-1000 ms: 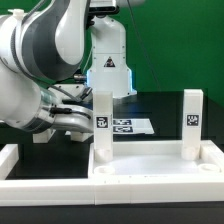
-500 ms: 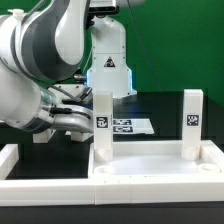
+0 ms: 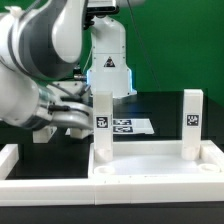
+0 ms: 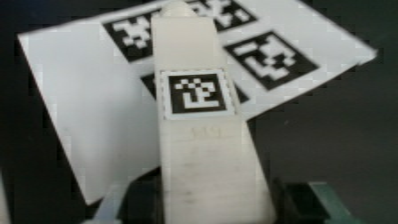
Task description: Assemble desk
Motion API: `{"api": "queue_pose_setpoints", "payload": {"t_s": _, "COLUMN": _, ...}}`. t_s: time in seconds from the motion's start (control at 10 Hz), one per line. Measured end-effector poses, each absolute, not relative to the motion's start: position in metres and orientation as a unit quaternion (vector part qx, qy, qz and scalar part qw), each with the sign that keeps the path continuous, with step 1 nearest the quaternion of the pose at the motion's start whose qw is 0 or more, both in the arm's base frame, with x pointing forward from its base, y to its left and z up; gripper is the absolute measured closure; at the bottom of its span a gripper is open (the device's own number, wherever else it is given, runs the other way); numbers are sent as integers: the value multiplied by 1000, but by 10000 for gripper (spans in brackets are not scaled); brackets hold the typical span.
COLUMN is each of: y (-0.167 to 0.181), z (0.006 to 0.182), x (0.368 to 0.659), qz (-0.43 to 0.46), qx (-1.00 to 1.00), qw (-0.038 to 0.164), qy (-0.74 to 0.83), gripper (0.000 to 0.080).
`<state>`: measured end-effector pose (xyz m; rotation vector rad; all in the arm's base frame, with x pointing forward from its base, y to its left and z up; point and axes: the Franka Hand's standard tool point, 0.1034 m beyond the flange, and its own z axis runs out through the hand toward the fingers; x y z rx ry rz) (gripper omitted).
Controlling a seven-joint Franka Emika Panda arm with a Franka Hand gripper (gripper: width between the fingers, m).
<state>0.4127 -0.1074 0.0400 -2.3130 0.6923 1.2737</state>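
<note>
Pincer pinching one leg near a corner of the desk top.

In the exterior view the pincer [image 3: 92,120] reaches in from that view's left and is closed on the held leg, behind and left of another leg, which stands upright at the left corner of the desk top [image 3: 150,170], tag facing the camera. The wrist view shows the same held leg [image 4: 196,130] between the pincer's [image 4: 214,205] fingers [image 4: 317,197], one on each side and against it. A third leg [image 3: 193,122] stands upright at the desk top's right corner, well apart from the others. The desk top lies flat on the black surface [image 3: 160,112], nearest the camera. The marker board [image 3: 130,126] lies on the surface behind the legs and appears behind the held leg in the wrist view [image 4: 80,90].
</note>
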Motion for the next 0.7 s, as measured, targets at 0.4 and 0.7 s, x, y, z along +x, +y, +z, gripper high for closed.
{"api": "queue_pose_setpoints", "payload": {"t_s": 0.4, "y": -101, "z": 126, "x": 415, "qz": 434, "qx": -832, "qw": 227, "qy": 259, "gripper": 511}}
{"api": "queue_pose_setpoints", "payload": {"t_s": 0.7, "y": -98, "z": 116, "x": 424, "qz": 386, "qx": -860, "qw": 198, "qy": 270, "gripper": 511}}
